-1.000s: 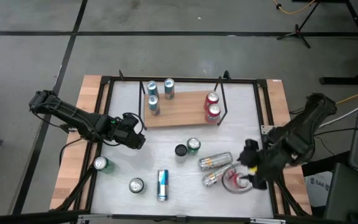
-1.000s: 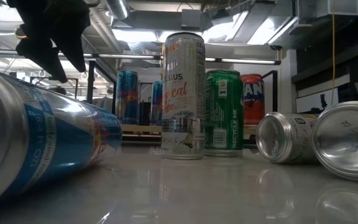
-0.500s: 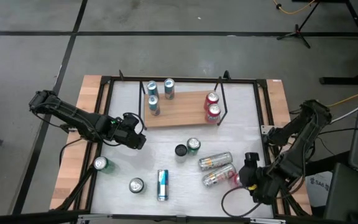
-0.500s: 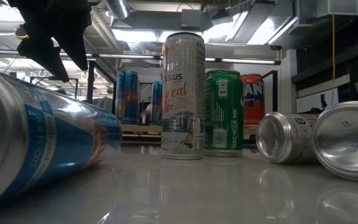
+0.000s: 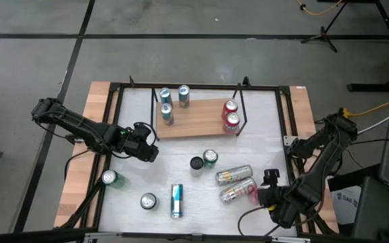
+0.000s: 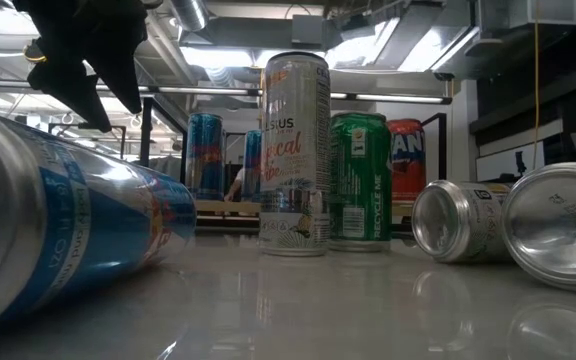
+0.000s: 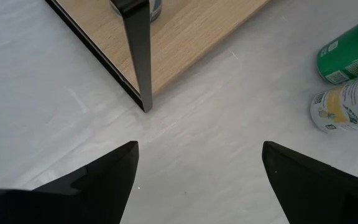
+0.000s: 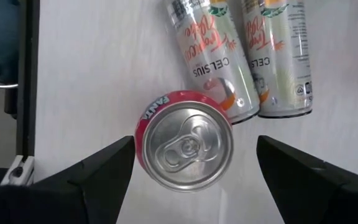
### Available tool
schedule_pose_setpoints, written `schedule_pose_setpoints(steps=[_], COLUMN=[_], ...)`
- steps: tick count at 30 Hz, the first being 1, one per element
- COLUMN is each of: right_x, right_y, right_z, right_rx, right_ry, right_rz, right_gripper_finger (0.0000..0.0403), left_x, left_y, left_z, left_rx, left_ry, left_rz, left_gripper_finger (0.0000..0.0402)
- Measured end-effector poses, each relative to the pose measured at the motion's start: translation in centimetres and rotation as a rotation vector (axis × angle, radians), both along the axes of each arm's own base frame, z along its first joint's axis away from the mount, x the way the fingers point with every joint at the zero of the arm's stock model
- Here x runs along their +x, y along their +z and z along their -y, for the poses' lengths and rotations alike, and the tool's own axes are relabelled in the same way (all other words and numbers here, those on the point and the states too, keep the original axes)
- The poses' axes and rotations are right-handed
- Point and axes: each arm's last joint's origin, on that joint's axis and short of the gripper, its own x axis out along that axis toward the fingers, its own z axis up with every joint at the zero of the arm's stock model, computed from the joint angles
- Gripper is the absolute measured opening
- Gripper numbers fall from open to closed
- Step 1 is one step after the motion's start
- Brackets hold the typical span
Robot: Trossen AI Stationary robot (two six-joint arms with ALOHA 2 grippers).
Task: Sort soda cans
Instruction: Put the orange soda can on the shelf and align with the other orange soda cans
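I read "CELSIUS" on both silver cans lying side by side under my right wrist camera, and "FANTA" along the rim of the upright red can touching them. From table level, the green can says "RECYCLE ME".

Three blue-and-silver cans stand upright far left; two red cans stand far right. At centre a silver can touches a green can. Two silver cans lie sideways beside an upright red can. Near left: an upright green can, an upright silver can, a lying blue can.
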Motion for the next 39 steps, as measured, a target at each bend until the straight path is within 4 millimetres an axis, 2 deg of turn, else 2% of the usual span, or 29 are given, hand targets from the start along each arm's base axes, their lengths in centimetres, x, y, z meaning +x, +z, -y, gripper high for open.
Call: schedule_pose_setpoints(steps=[16,39], right_x=[0.1,1.1], right_y=[-0.2,-3.4], right_z=[-0.2,-1.7], right_rx=[0.002,-0.087], right_ry=[-0.009,-0.004], right_rz=[0.004,-0.079], right_gripper_finger=[0.0330,0.0330], left_x=[0.0,0.0], left_y=[0.0,0.0], left_z=[0.0,0.0], left_rx=[0.000,-0.001], left_ry=[-0.001,-0.001], left_rz=[0.000,0.002], left_gripper_finger=[0.0335,0.0335])
